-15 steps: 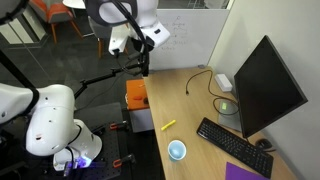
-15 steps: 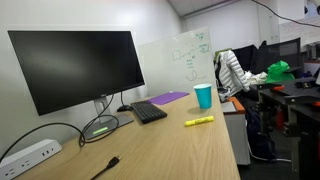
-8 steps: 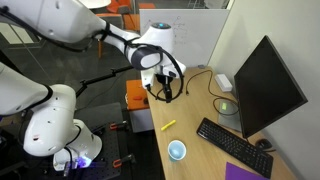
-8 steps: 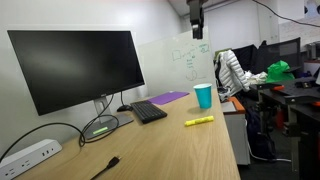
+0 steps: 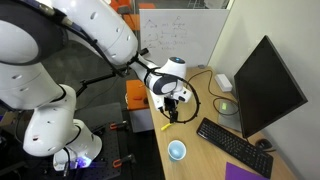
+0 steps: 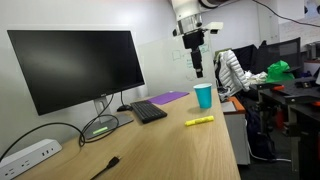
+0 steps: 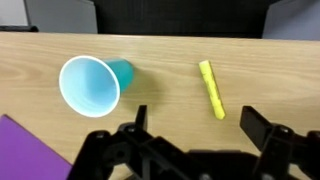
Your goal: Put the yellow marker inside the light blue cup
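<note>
The yellow marker lies flat on the wooden desk, apart from the light blue cup, which stands upright with its pale inside showing. In the wrist view my gripper is open and empty, with the marker's near end lying just ahead of the gap between the jaws. In both exterior views the gripper hangs above the desk, over the marker and near the cup. It touches nothing.
A black keyboard and a large monitor stand beside the cup. A purple sheet lies next to the cup. A power strip and cables lie at the desk's other end. The desk edge runs near the marker.
The arm has swung down from high above the desk's far end to a spot still well above the marker and cup. Marker and cup have not moved.
</note>
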